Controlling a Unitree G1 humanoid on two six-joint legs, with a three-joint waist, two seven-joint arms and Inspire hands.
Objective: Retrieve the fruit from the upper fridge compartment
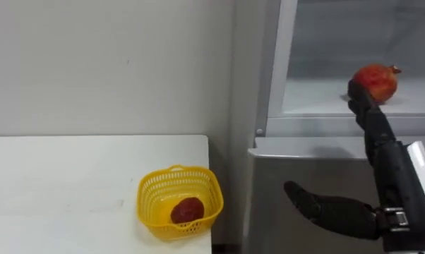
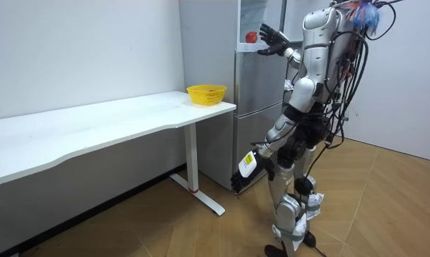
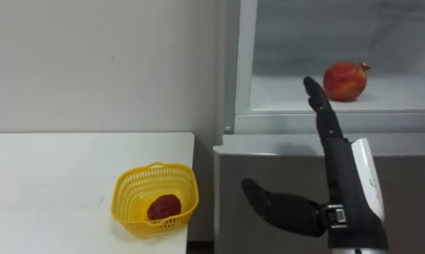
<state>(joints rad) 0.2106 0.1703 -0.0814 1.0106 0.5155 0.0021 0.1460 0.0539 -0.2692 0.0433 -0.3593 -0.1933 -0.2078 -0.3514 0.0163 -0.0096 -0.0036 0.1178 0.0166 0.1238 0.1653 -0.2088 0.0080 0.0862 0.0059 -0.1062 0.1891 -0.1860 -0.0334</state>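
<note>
The pomegranate (image 3: 345, 80) sat on the upper fridge shelf (image 3: 410, 95), the right hand (image 3: 337, 166) spread wide beside it, maybe touching; round, hard and smooth, it would need a hold right round its middle.

I find no lettering, number or sign that I can read, neither on the fridge (image 1: 304, 164) nor on the table (image 1: 71, 183) or yellow basket (image 1: 150, 203).

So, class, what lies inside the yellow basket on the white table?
One dark red, round fruit lies inside the yellow basket, near its front wall. The fruit's underside and the basket floor beneath it are covered.
</note>
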